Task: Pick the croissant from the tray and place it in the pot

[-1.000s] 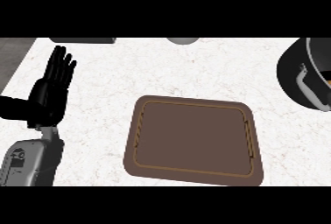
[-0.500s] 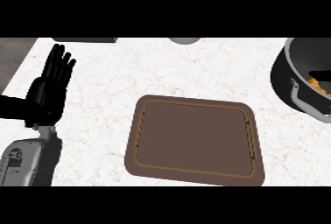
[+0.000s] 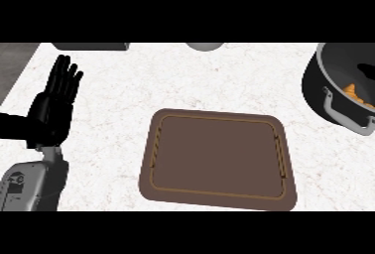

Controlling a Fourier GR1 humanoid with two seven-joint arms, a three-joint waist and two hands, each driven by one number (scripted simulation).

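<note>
The left hand (image 3: 53, 106) rests at the view's left edge, fingers straight and upright, holding nothing; the right hand's fingertips show over the pot. To this hand's right, near the middle of the counter (image 3: 183, 79), lies the brown tray (image 3: 218, 158), bare. Far across from the hand, at the right edge, stands the dark pot (image 3: 333, 94) with its grey handle (image 3: 344, 114), and inside it a small orange piece shows, which looks to be the croissant (image 3: 351, 91); the placing seems done. A croissant is likely light, soft and flaky, so it would crush or shed easily; it is best taken across its thick middle with gently curled fingers, not by its thin tips.
</note>
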